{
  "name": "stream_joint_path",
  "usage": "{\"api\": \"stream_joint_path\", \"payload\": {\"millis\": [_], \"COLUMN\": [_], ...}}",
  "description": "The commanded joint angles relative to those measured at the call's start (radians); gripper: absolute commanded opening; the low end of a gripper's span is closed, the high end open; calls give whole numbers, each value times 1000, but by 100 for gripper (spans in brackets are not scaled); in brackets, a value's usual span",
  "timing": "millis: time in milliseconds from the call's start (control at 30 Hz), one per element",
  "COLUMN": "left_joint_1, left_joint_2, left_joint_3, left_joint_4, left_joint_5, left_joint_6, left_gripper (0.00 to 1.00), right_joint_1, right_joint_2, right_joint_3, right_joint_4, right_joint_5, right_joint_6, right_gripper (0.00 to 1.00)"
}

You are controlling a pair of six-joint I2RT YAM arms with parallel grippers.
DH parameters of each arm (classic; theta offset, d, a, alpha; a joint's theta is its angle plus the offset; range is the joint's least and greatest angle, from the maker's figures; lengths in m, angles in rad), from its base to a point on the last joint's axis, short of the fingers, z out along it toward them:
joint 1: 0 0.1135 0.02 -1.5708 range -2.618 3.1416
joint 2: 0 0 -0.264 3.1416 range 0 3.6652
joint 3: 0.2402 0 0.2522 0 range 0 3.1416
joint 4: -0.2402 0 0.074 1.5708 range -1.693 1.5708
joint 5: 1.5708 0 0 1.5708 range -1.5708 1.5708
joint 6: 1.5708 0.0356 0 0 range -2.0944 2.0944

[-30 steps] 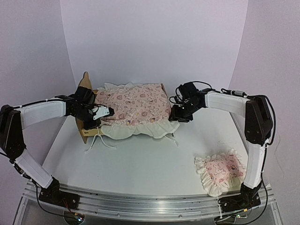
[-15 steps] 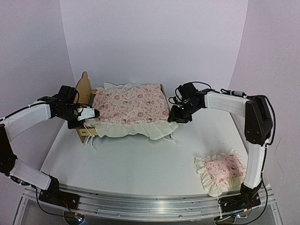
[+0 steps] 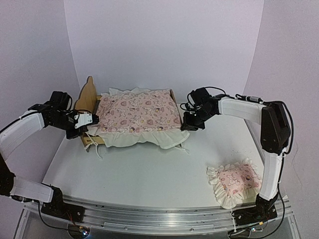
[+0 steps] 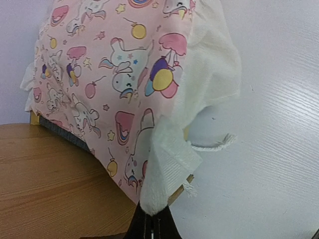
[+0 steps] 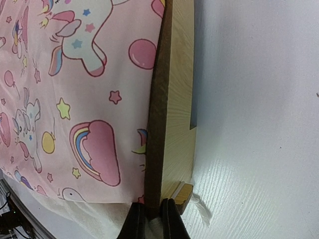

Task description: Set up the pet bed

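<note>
Top external view: pet bed [image 3: 89, 94] on worktop [image 3: 149, 169], mattress [image 3: 139, 112] on it.
Left hand [image 4: 152, 220]: clamped on mattress ruffle, likely tugging it straight.
Right hand [image 5: 153, 215]: clamped on pet bed's end board, likely steadying it.

Finding no readable text, label, brand, number or sign in any view. Noting only wordless print on the mattress cushion [image 4: 99, 74]: unicorns, hearts, stars, rainbows, balloons. Seeing plain wood grain on the pet bed [image 5: 174, 99], nothing stamped or lettered there.
</note>
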Motion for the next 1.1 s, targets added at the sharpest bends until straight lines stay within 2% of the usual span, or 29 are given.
{"api": "stream_joint_path", "payload": {"millis": [0, 133, 300, 333, 433, 467, 567, 667, 733, 800, 900, 967, 1067], "left_joint_1": [56, 63, 64, 64, 65, 64, 64, 64, 62, 63, 62, 62, 63], "left_joint_2": [2, -8, -80, -110, -196, -214, -238, -235, -232, -213, -138, -74, 19], "left_joint_3": [91, 41, -152, -195, -273, -286, -279, -208, -149, -49, 123, 234, 356], "left_joint_4": [21, 21, 81, 94, 126, 129, 94, -10, -40, -36, 5, 40, 64], "left_joint_5": [103, 79, -46, -53, -34, -26, -10, 43, 99, 172, 238, 213, 90], "left_joint_6": [-81, -23, 221, 276, 396, 424, 440, 410, 322, 170, -202, -467, -740], "left_gripper": [0, 0, 2, 6, 40, 46, 56, 60, 62, 66, 69, 69, 71], "right_joint_1": [-9, -15, -14, -14, -14, -14, -15, -15, -15, -16, -19, -22, -23], "right_joint_2": [-44, -54, -50, -47, -46, -52, -92, -125, -143, -142, -95, -31, 88], "right_joint_3": [-10, -3, -14, -17, -23, -28, -37, -23, -1, 33, 106, 177, 314], "right_joint_4": [-3, -3, -3, -2, -4, -5, -18, -44, -59, -61, -60, -59, -59], "right_joint_5": [-24, -34, -81, -99, -130, -129, -94, -34, 0, 33, 80, 95, 94], "right_joint_6": [-12, -18, -14, -13, -7, -8, -27, -58, -80, -94, -98, -95, -91], "right_gripper": [0, 0, 0, 0, 5, 7, 18, 31, 42, 47, 48, 48, 47]}}
